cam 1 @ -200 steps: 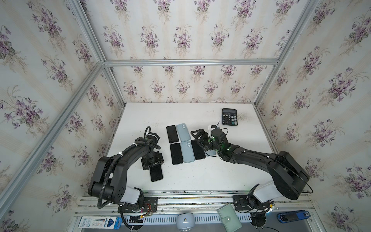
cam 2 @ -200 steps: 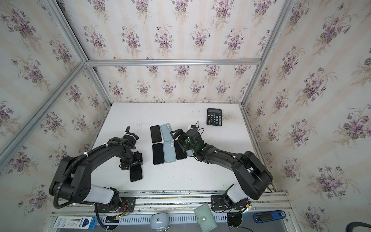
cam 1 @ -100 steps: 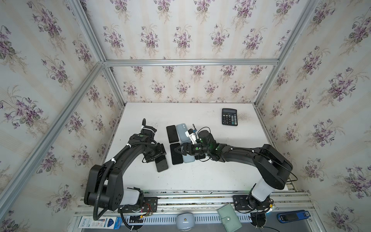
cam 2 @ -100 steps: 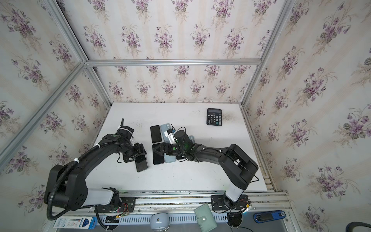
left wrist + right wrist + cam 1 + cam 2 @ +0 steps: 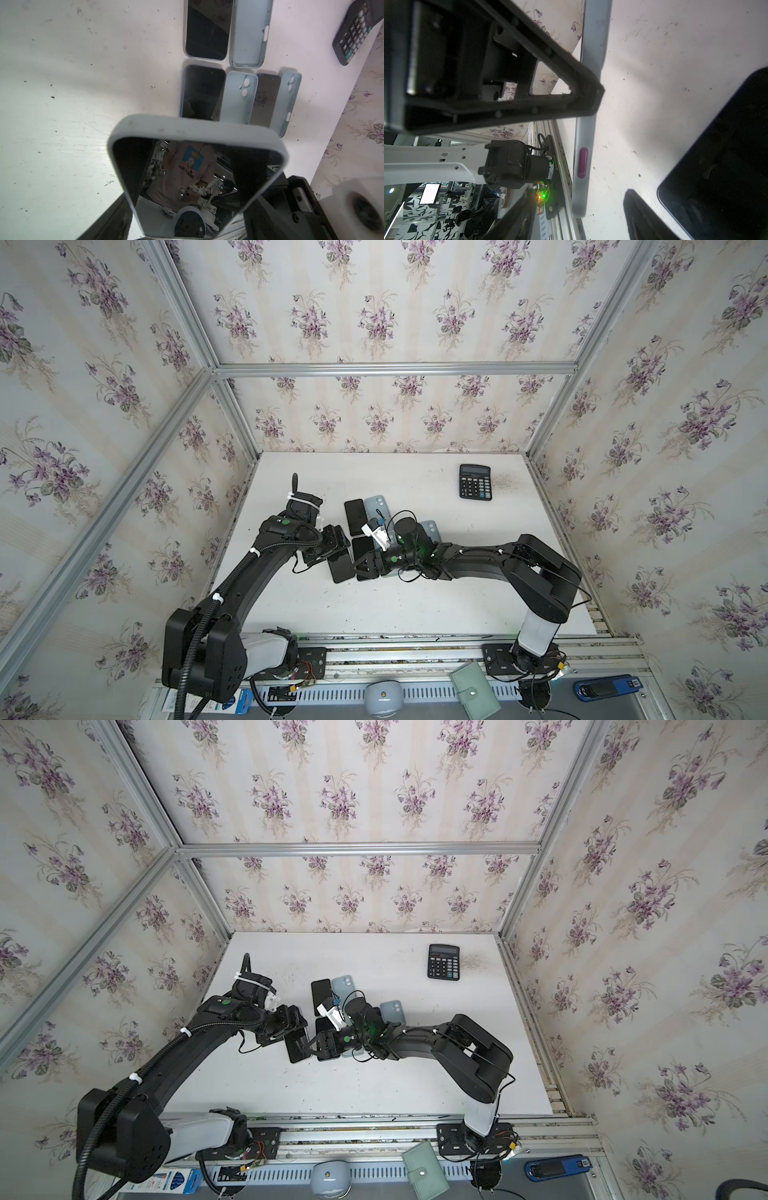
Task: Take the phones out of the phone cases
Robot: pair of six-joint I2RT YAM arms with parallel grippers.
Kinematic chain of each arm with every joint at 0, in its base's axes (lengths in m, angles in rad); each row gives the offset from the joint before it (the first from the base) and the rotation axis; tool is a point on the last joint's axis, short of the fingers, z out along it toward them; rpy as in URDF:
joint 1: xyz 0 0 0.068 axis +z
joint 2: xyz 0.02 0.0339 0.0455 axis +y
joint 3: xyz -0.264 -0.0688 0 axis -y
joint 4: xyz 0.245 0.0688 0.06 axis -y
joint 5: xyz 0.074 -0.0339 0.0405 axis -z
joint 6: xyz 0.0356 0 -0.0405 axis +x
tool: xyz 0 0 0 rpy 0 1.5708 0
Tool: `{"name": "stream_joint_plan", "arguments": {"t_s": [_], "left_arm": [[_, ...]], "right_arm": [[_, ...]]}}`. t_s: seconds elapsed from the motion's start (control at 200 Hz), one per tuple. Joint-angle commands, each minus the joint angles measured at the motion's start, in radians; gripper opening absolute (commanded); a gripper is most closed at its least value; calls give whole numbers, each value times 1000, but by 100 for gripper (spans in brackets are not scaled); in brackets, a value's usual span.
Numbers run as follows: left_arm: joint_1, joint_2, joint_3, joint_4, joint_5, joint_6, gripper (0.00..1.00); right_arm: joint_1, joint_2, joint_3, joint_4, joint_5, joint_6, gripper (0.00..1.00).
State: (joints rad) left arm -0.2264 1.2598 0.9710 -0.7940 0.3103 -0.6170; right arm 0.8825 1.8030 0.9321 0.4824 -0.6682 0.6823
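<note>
Clamping left fingers (image 5: 270, 207) on the phone case (image 5: 197, 131), phone (image 5: 145, 166) inside. Holding right fingers (image 5: 571, 83) apart, its edge between them.

Both arms are matte black with boxy joints and white base links (image 5: 536, 635). The left arm (image 5: 253, 572) carries a ribbed black conduit (image 5: 195, 626) bound by white zip ties (image 5: 216, 596), with a green dot (image 5: 285, 522) on its wrist. Thin black cables (image 5: 409, 515) loop around the right arm (image 5: 478, 562), where a green light (image 5: 422, 549) glows. The right gripper (image 5: 360, 566) has black triangular open-frame fingers (image 5: 508, 108).
</note>
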Motion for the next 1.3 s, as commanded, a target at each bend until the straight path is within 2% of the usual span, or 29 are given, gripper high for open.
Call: {"name": "stream_joint_plan", "arguments": {"t_s": [0.0, 0.145, 0.275, 0.41, 0.5, 0.56, 0.605, 0.645, 0.715, 0.75, 0.924, 1.054, 1.164, 1.294], "left_arm": [[-8, -10, 20, 17, 12, -20, 59], [-21, -21, 29, 25, 17, -26, 59], [-30, -23, 24, 35, 12, -29, 59], [-32, -61, 20, 54, 10, -44, 59], [-35, -75, 31, 71, 10, -53, 59], [-36, -86, 40, 88, 17, -60, 59], [-37, -96, 50, 105, 28, -66, 64], [-37, -105, 58, 123, 44, -73, 72], [-37, -120, 87, 150, 61, -85, 93], [-36, -127, 115, 157, 63, -84, 99], [-19, -133, 326, 157, 19, 10, 100], [-12, -99, 462, 155, -34, 125, 100], [-19, -23, 583, 159, 71, 258, 100], [-50, 58, 713, 159, 227, 443, 100]], "right_arm": [[3, 14, 26, 32, -18, -14, 64], [6, 25, 44, 25, -8, -12, 54], [6, 28, 51, 31, -3, -2, 37], [6, 20, 47, 35, -5, 3, 11], [6, 5, 37, 41, -1, -1, 0], [6, -12, 30, 34, 10, -8, 0], [6, -30, 27, 28, 18, -17, 0], [6, -48, 21, 24, 28, -22, 0], [3, -86, 10, 20, 44, -34, 0], [-2, -108, 3, 10, 55, -38, 0], [-121, -277, -50, -164, 108, -55, 0], [-285, -475, -102, -362, 165, -203, 0], [-450, -629, -131, -427, 144, -370, 0], [-568, -767, -192, -326, 71, -540, 0]]}}
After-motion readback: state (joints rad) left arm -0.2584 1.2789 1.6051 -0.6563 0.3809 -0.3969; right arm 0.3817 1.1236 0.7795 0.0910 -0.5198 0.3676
